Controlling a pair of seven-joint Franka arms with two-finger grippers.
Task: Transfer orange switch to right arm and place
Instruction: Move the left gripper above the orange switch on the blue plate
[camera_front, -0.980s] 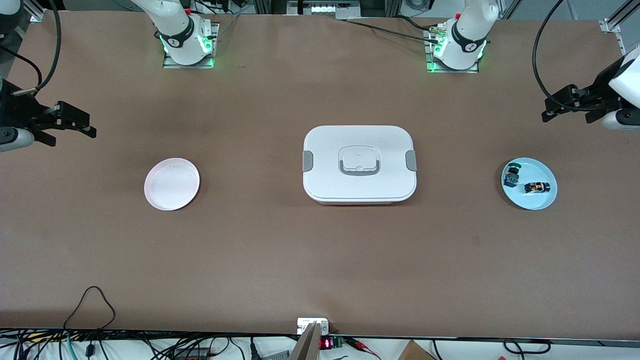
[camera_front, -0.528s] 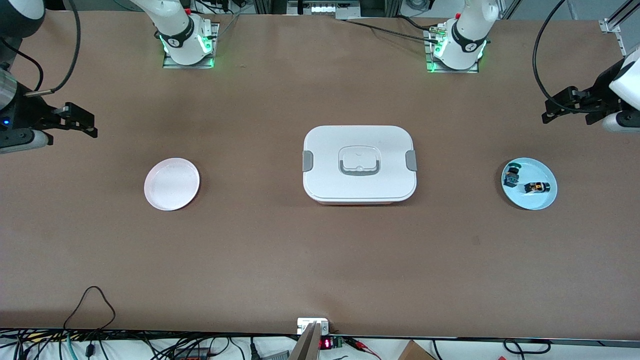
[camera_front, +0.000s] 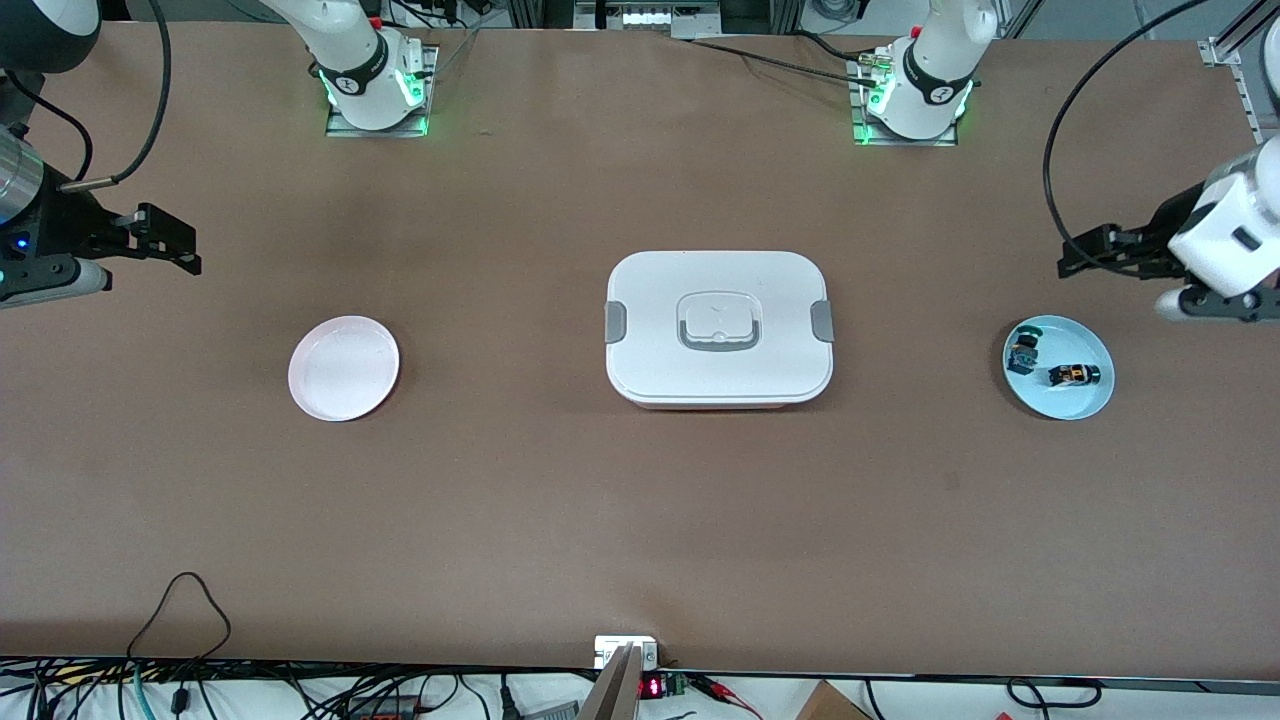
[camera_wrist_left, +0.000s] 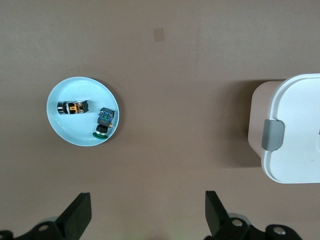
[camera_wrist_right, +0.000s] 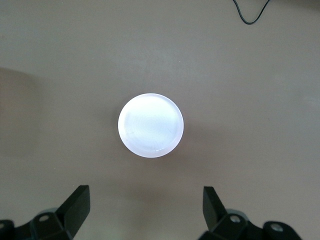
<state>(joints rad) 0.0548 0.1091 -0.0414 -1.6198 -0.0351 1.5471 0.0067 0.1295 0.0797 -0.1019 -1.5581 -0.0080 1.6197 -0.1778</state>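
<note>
On the blue plate (camera_front: 1085, 402), orange switch (camera_front: 1074, 375) tiny, cap indistinct; both arms' fingers (camera_wrist_left: 80, 215) spread, empty.

A white rounded lidded box (camera_front: 718, 328) with grey clips sat mid-table; a green-capped black switch (camera_front: 1022, 349) lay on the pale blue plate (camera_front: 1090, 400).

Brown table (camera_front: 640, 520), tangled black cables (camera_front: 180, 600) at its near edge

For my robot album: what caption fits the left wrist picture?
Open left gripper above table; orange switch waits in blue plate.
</note>
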